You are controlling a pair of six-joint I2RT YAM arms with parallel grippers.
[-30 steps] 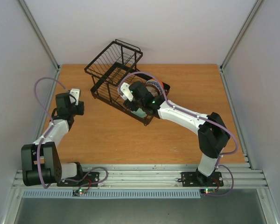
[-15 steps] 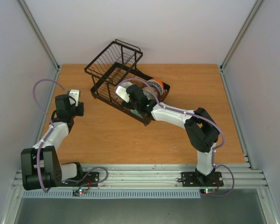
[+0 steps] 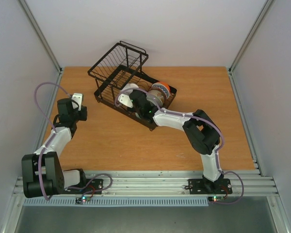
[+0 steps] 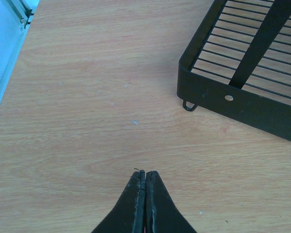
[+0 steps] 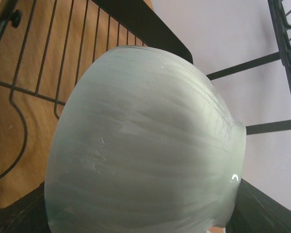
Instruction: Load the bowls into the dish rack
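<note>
The rack (image 4: 242, 104) lies diagonally on the bench (image 4: 87, 97), long axis far-left to near-right. More than two bowls show. The patterned bowl (image 3: 160, 91) stands on edge at the near-right end. The green bowl (image 5: 145, 145) lies sideways, rim rightward, pinched by the right gripper (image 3: 135, 95), now pushed deeper leftward. The left gripper (image 4: 145, 194) has its jaws pressed together.

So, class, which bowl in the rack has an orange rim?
The dark-patterned bowl at the right end of the dish rack; the pale green bowl is plain.
</note>
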